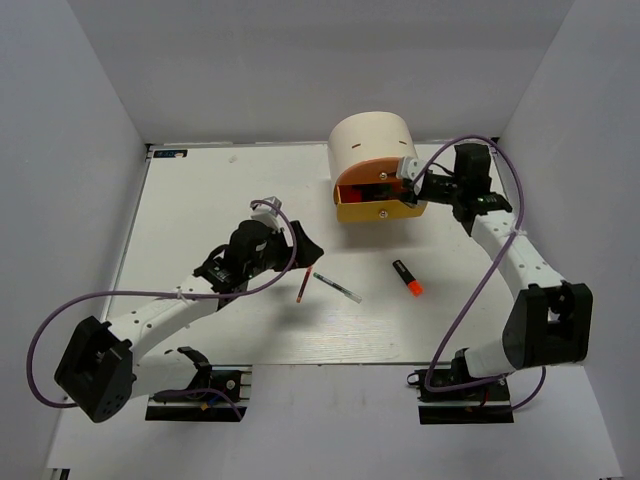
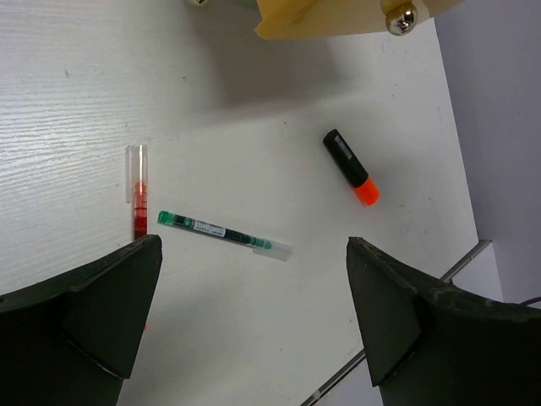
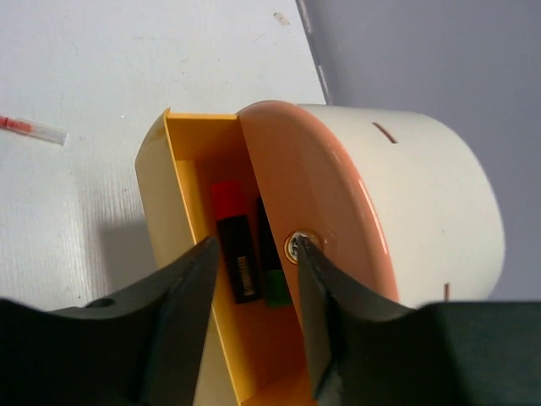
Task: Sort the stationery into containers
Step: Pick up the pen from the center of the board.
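Left gripper (image 2: 253, 254) hangs wide open, empty; it should centre squarely over red pen (image 2: 138, 199). Right gripper (image 3: 254, 247) stands half open, empty.

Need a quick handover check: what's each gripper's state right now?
Left gripper: open, holding nothing.
Right gripper: open, holding nothing, fingertips at the front of the orange drawer.

One red pen (image 1: 304, 285), one clear pen (image 1: 337, 288), one loose highlighter (image 1: 407, 278), one organiser (image 1: 372, 140).
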Controlling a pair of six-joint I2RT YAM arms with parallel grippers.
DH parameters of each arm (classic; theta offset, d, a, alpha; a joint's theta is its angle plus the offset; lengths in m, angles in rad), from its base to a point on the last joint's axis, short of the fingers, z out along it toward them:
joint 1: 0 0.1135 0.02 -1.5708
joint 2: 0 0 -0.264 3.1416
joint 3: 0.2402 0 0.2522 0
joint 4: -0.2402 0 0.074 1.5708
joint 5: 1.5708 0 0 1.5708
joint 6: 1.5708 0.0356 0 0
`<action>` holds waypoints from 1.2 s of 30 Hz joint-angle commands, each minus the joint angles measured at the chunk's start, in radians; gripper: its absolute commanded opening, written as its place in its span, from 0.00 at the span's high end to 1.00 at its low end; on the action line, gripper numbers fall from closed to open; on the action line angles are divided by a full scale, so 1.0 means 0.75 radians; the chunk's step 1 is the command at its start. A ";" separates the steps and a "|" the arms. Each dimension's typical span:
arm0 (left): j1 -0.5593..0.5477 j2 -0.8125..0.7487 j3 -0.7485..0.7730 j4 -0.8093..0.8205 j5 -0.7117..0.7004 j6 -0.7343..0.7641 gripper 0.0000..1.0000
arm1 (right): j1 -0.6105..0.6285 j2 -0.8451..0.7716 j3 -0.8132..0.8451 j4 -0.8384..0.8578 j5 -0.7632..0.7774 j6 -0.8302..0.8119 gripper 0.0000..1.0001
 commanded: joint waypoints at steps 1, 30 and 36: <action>0.001 0.012 0.046 0.035 0.023 0.008 0.00 | -0.013 -0.109 -0.031 0.075 -0.039 0.145 0.55; -0.023 0.182 0.163 -0.157 0.006 0.092 0.25 | 0.069 -0.249 -0.659 -0.244 0.797 0.824 0.25; -0.023 0.131 0.120 -0.169 -0.018 0.080 0.24 | 0.108 -0.147 -0.645 -0.131 0.937 0.886 0.26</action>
